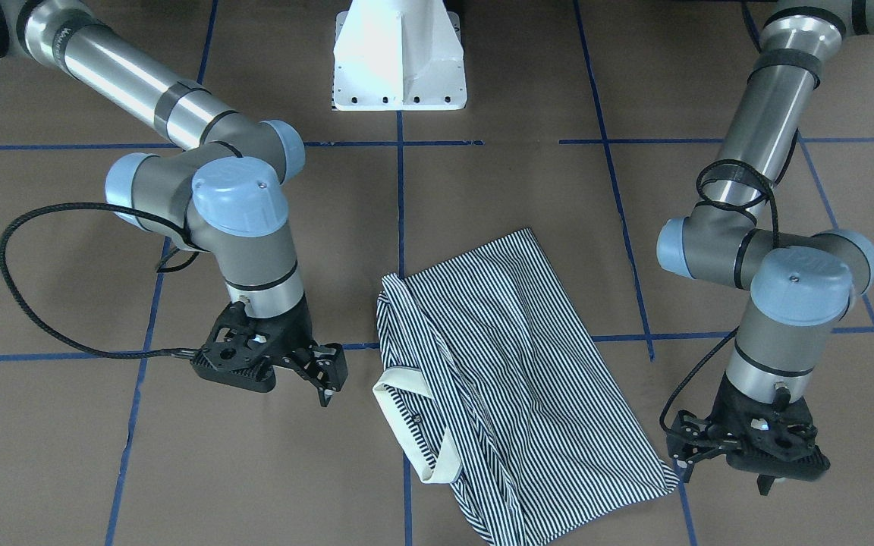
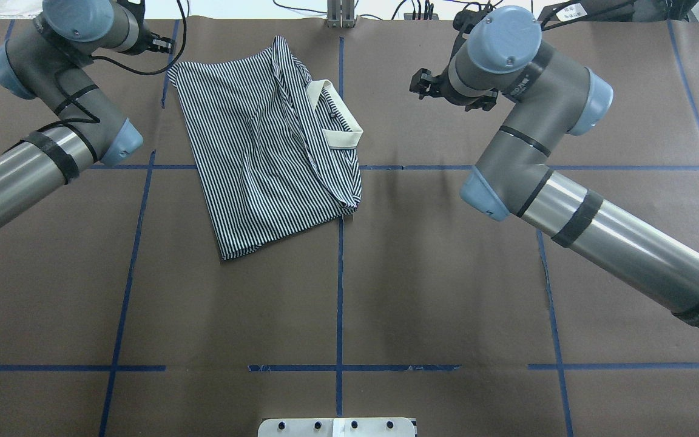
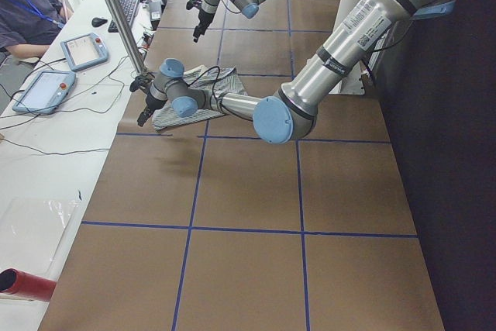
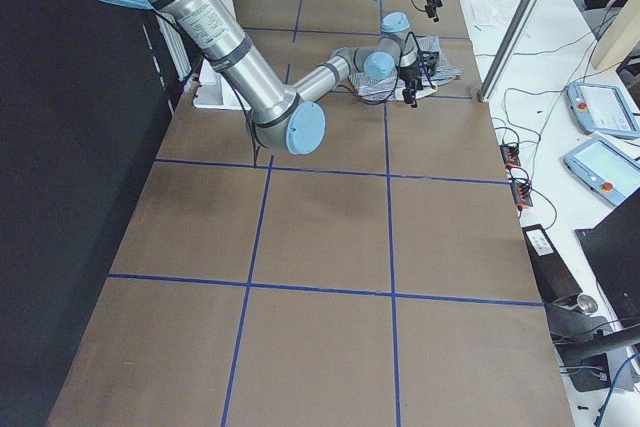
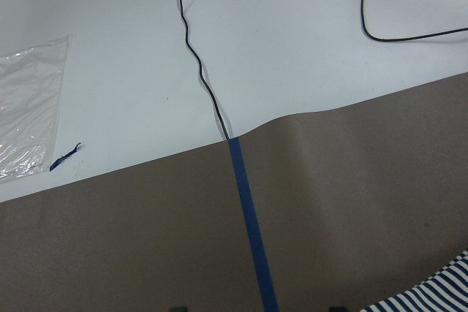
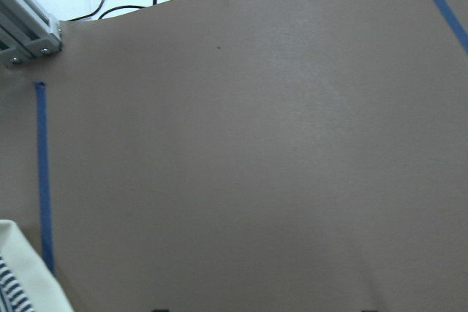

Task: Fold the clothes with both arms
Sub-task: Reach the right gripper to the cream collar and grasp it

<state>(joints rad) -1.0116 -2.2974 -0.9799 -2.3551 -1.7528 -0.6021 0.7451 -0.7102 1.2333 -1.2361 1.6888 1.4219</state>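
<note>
The striped polo shirt (image 1: 513, 364) lies folded on the brown table, its cream collar (image 1: 414, 425) on top at one side; the overhead view shows the shirt (image 2: 258, 152) at the far edge, left of centre. My left gripper (image 1: 721, 474) hovers beside the shirt's hem corner, open and holding nothing. My right gripper (image 1: 308, 379) hangs beside the collar side, also open and empty. Neither touches the cloth. A striped corner (image 5: 442, 294) shows in the left wrist view and a bit of collar (image 6: 18, 275) in the right wrist view.
The white pedestal base (image 1: 399, 68) stands at the robot's side of the table. Blue tape lines (image 2: 340, 273) grid the brown paper. Beyond the far edge are a metal post (image 3: 116, 13), cables (image 5: 197, 56), tablets (image 3: 43, 87) and a seated person (image 3: 27, 13).
</note>
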